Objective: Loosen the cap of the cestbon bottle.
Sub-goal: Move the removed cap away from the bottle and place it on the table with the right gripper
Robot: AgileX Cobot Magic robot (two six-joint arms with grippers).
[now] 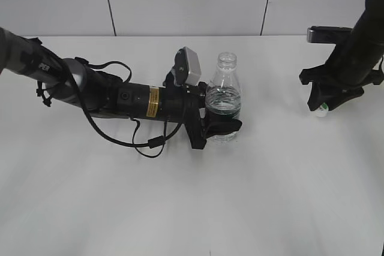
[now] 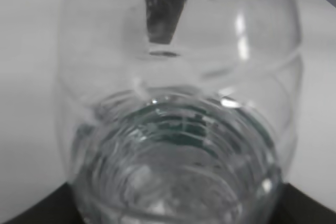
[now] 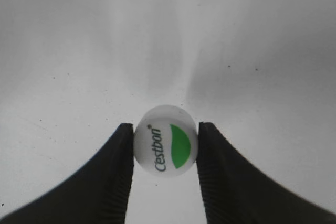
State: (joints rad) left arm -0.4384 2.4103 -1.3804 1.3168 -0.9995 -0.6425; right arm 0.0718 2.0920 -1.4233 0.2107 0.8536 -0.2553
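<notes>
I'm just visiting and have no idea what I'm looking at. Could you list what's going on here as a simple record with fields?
Bottle: Cestbon bottle, upright on white table, neck open, partly filled with water
Cap: white Cestbon cap, off the bottle, low over the table at the right
Left gripper: clamped around the bottle's lower body
Right gripper: fingers closed on the cap's sides

Wide open white table [image 1: 198, 208] across the whole near side, nothing to dodge there. Mid-scene, the left arm [image 1: 108, 94] lies stretched from the left edge, its cable [image 1: 120, 139] looping just near of it, barring passage from near to far on that side. At its end the left gripper [image 1: 223, 125] clamps the cestbon bottle [image 1: 224, 97], whose open neck stands clear from above. Free lane right of the bottle. Far right, the right gripper [image 1: 323, 109] pinches the cap [image 3: 166, 148] low at the table.
</notes>
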